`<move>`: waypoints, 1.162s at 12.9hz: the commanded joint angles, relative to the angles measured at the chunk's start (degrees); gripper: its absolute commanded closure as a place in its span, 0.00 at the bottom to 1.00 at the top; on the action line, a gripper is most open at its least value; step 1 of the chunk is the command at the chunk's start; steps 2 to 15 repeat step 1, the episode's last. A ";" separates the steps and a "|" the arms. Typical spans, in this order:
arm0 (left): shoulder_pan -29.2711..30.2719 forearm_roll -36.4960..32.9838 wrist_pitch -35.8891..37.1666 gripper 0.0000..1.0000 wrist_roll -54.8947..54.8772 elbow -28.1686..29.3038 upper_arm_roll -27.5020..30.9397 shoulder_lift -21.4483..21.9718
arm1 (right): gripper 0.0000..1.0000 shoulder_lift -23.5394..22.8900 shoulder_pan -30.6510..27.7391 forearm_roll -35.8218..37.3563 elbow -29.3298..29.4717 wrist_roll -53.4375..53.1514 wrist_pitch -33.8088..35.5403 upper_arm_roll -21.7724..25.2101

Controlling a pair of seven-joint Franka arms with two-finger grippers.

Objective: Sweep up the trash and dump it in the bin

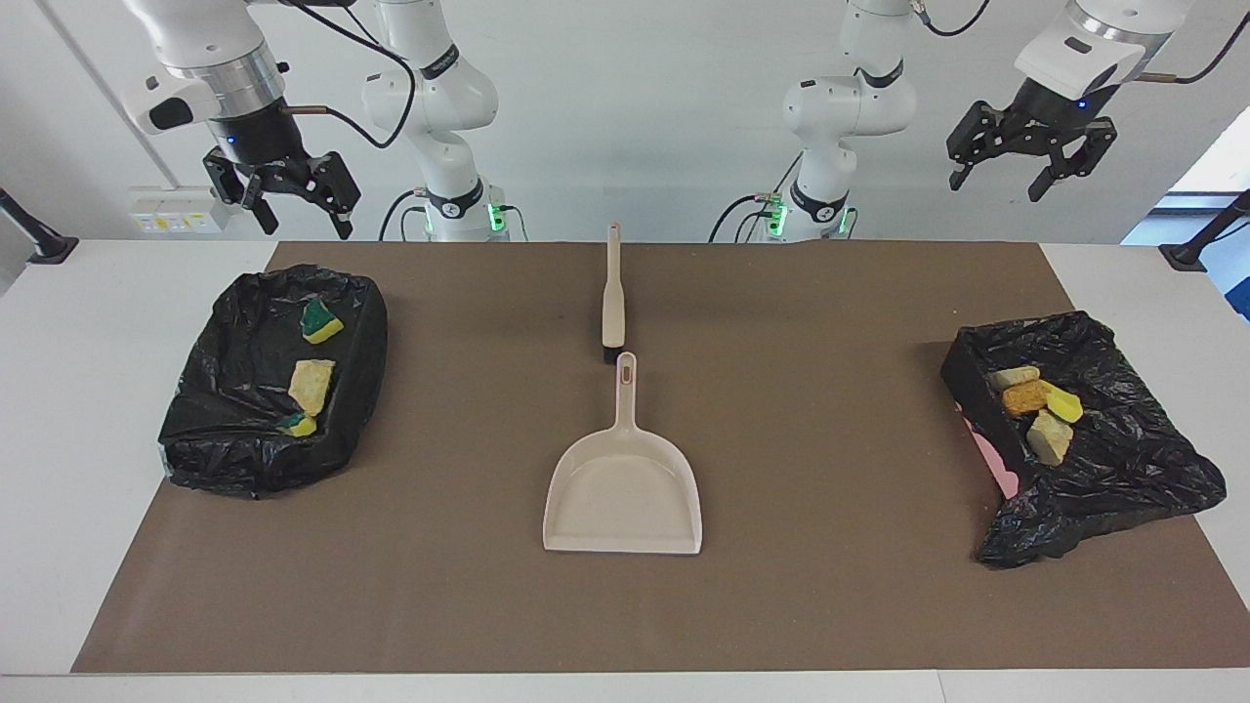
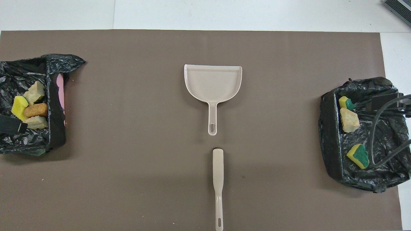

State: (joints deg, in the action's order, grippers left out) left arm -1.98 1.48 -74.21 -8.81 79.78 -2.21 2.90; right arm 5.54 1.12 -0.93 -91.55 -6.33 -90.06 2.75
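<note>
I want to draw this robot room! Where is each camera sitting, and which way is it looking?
Facing view: high across the table, looking at the robots; both arms show, left end effector and right end effector raised, open.
Overhead view: above the robots' end, looking steeply down; only the left arm's dark edge and the right arm's gripper and cables show.
Both share the dustpan, brush and two bins holding trash.
</note>
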 commanded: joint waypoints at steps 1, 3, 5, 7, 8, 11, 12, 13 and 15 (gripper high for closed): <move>0.92 0.19 0.56 0.00 0.11 0.82 -0.60 0.97 | 0.00 0.26 -0.51 -0.92 0.15 0.61 0.86 -0.29; 0.92 0.19 0.56 0.00 0.11 0.82 -0.60 0.97 | 0.00 0.26 -0.51 -0.92 0.15 0.61 0.86 -0.29; 0.92 0.19 0.56 0.00 0.11 0.82 -0.60 0.97 | 0.00 0.26 -0.51 -0.92 0.15 0.61 0.86 -0.29; 0.92 0.19 0.56 0.00 0.11 0.82 -0.60 0.97 | 0.00 0.26 -0.51 -0.92 0.15 0.61 0.86 -0.29; 0.92 0.19 0.56 0.00 0.11 0.82 -0.60 0.97 | 0.00 0.26 -0.51 -0.92 0.15 0.61 0.86 -0.29; 0.92 0.19 0.56 0.00 0.11 0.82 -0.60 0.97 | 0.00 0.26 -0.51 -0.92 0.15 0.61 0.86 -0.29; 0.92 0.19 0.56 0.00 0.11 0.82 -0.60 0.97 | 0.00 0.26 -0.51 -0.92 0.15 0.61 0.86 -0.29; 0.92 0.19 0.56 0.00 0.11 0.82 -0.60 0.97 | 0.00 0.26 -0.51 -0.92 0.15 0.61 0.86 -0.29; 0.92 0.19 0.56 0.00 0.11 0.82 -0.60 0.97 | 0.00 0.26 -0.51 -0.92 0.15 0.61 0.86 -0.29</move>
